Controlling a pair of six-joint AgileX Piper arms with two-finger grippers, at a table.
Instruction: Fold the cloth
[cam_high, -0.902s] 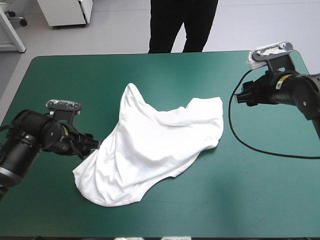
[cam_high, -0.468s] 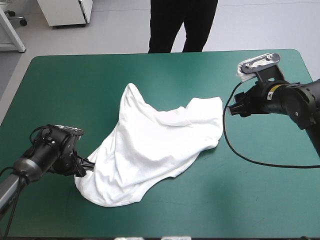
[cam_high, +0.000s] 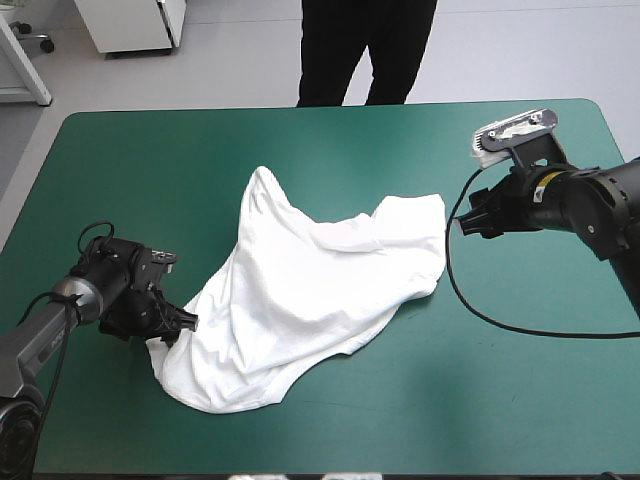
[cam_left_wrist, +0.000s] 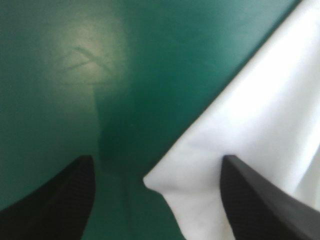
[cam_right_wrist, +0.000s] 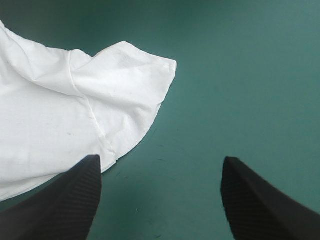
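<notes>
One white short-sleeved T-shirt (cam_high: 310, 290) lies loosely crumpled at the frame's centre on the teal-green table cover (cam_high: 150, 170). At lower left, the left gripper (cam_high: 183, 325) is spread, with the shirt's corner between its black fingers. At upper right, the right gripper (cam_high: 465, 215), also spread, hangs just beside the shirt's edge.

Left gripper (cam_high: 187, 322), two broad black curved-fin fingers (cam_left_wrist: 55, 200), sits low, pointing almost straight down, fingers spread wide. Right gripper (cam_high: 463, 222) sits higher, angled inward and down, fingers likewise parted.
</notes>
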